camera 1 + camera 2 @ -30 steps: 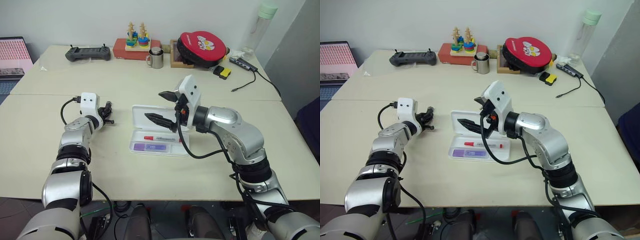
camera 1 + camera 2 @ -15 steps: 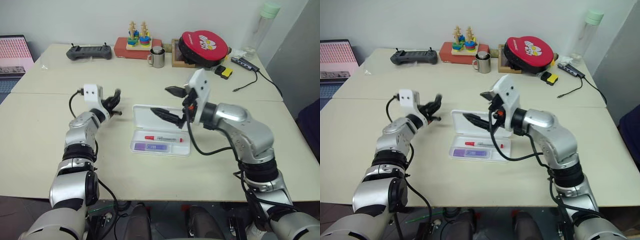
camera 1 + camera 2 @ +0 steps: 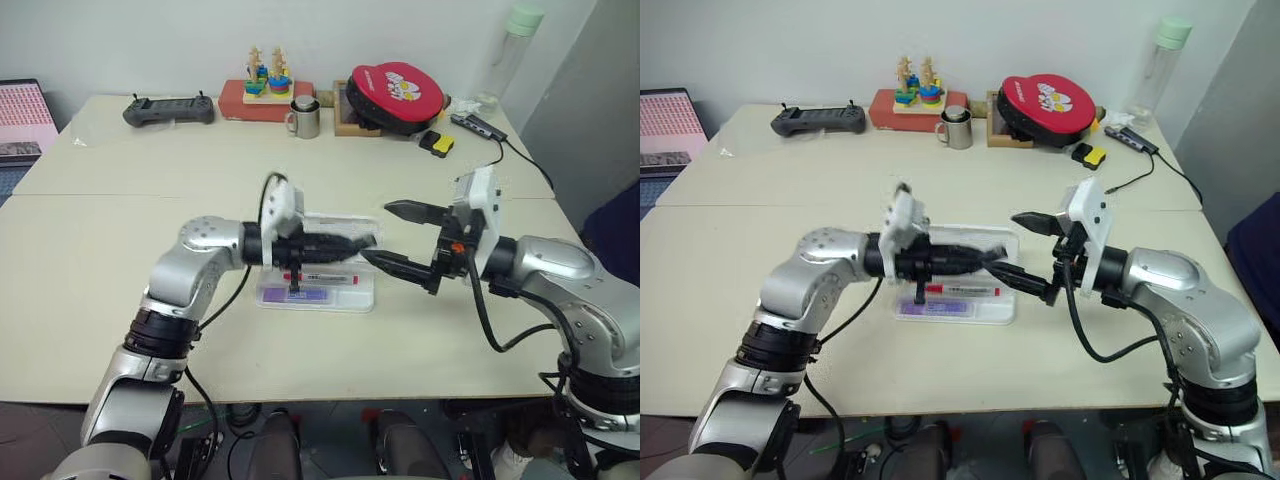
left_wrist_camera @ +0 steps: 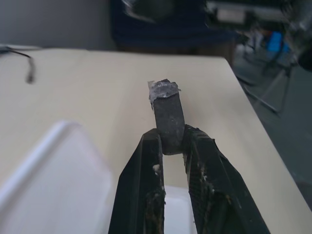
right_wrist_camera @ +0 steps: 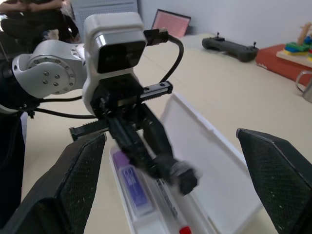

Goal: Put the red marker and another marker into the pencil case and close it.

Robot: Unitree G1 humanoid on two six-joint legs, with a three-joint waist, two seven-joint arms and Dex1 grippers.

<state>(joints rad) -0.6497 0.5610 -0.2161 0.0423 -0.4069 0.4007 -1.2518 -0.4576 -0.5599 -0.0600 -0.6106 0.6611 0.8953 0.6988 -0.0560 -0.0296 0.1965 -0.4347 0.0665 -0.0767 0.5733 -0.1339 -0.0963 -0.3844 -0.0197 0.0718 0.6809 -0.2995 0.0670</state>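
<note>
The left gripper (image 4: 170,146) is clenched on a small black cap-like piece (image 4: 167,119) and reaches across above the open pencil case (image 3: 318,292) on the table (image 3: 100,250). The red marker (image 3: 318,278) and the purple marker (image 3: 298,296) lie inside the tray. The right gripper (image 3: 398,238) hangs just right of the case, its jaws spread wide and empty.

Pencil case (image 3: 365,297) white, translucent rim. Red marker (image 3: 320,278): white barrel, red cap. Purple marker (image 3: 300,296) translucent purple. Left gripper (image 4: 169,146) fingers black, small dark grey piece (image 4: 168,117) with frosted tip. Right gripper (image 3: 405,240) black fingers, white housing. Table (image 3: 100,230) pale cream. Round pouch (image 3: 395,95) red, white cartoon print. Controller (image 3: 165,110) dark grey. Mug (image 3: 305,118) silver. Bottle (image 3: 510,45) clear, mint-green cap.
</note>
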